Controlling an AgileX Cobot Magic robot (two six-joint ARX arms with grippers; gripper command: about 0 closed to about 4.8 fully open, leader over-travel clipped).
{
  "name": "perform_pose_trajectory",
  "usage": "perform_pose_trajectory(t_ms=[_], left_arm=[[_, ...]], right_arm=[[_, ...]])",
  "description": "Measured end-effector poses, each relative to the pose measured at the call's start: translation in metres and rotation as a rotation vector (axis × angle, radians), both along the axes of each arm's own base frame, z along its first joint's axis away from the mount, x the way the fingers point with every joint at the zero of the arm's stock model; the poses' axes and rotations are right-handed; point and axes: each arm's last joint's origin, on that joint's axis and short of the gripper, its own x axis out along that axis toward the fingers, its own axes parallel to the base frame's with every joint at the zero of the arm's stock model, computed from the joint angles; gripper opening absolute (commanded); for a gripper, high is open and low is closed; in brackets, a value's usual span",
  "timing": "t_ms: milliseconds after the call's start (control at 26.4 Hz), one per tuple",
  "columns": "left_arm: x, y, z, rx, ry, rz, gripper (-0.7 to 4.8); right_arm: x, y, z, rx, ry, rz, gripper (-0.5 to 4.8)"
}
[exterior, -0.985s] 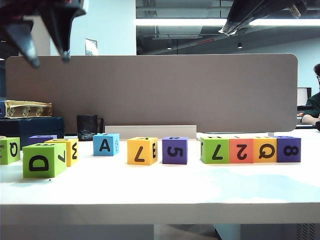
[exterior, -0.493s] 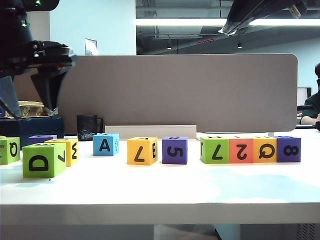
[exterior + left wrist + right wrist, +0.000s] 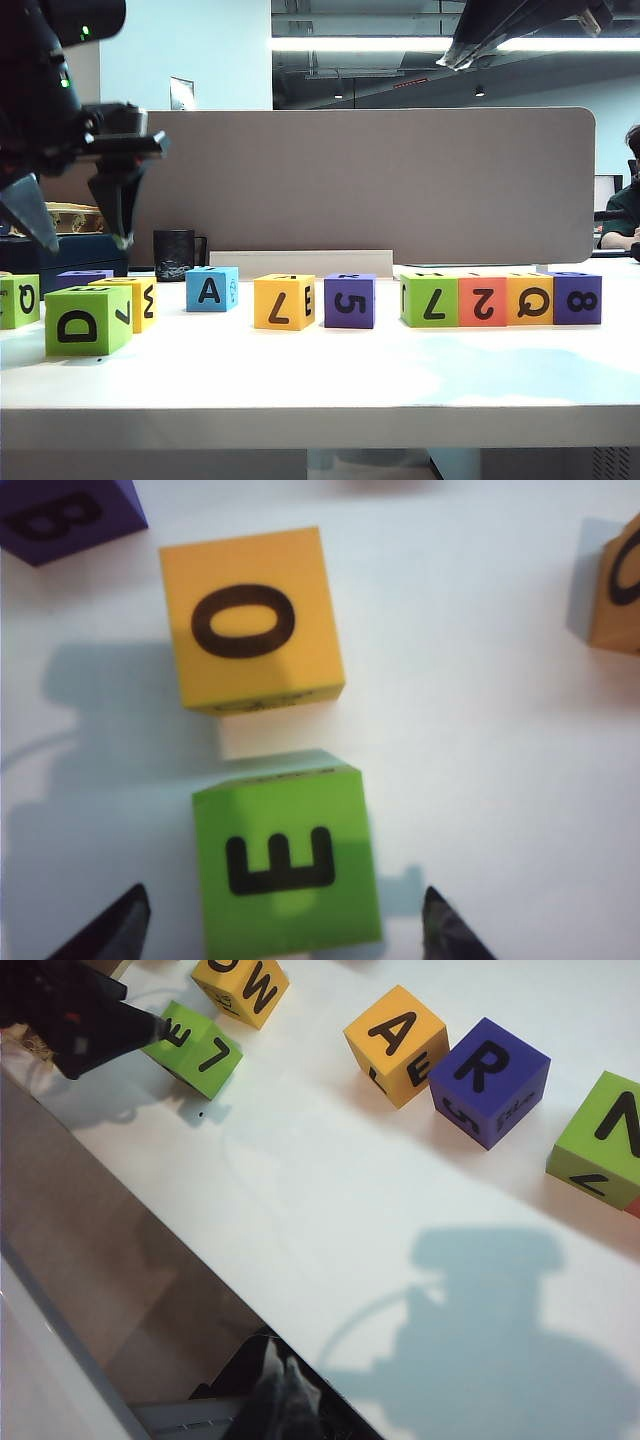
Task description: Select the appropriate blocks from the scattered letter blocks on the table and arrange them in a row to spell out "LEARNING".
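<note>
My left gripper [image 3: 85, 240] hangs open above the left end of the table [image 3: 320, 385], over a green block [image 3: 88, 320] with "D" on its front. From the left wrist that green block [image 3: 285, 865] shows "E" on top and lies below the wide-apart fingertips [image 3: 130, 915], untouched. A yellow "O" block [image 3: 250, 620] lies just beyond it. A blue "A" [image 3: 212, 288], a yellow block [image 3: 284, 301] and a purple "5" [image 3: 350, 300] stand spaced in a line. Green [image 3: 429, 300], coral [image 3: 482, 300], yellow [image 3: 529, 298] and purple [image 3: 577, 297] blocks touch in a row. My right gripper [image 3: 283, 1380] is shut, high at the upper right.
A black mug [image 3: 175, 255] and a dark box [image 3: 60, 255] stand at the back left before the grey-brown partition [image 3: 350, 180]. A green "Q" block [image 3: 18, 300] sits at the left edge. The table's front edge [image 3: 150, 1220] runs under my right gripper.
My left gripper has come down from the top of the exterior view to just above the left blocks. The right arm and the blocks have not moved.
</note>
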Motion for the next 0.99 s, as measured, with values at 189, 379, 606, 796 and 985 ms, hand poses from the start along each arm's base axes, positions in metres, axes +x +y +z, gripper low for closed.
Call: perform_pose_trajectory(t_ms=[189,379,606,796,985], left_arm=[[0.010,-0.003,-0.021,0.025,0.065,0.001,3.41],[0.015,-0.003,-0.032,0.050,0.093,0.015,3.39],[0.018,-0.004,-0.041,0.077,0.119,-0.015,2.68],[0.019,-0.004,-0.041,0.092,0.113,-0.048,2.66],[0.019,-0.005,-0.041,0.139,0.110,-0.177,2.66]], right_arm=[[-0.001,0.000,-0.001,-0.004,0.007,0.000,-0.01],[-0.001,0.000,-0.001,-0.008,0.015,-0.001,-0.01],[-0.001,-0.001,-0.001,-0.009,0.015,-0.001,-0.01],[-0.001,-0.001,-0.001,-0.008,0.015,-0.002,-0.01],[-0.001,-0.001,-0.001,-0.008,0.015,-0.002,-0.01]])
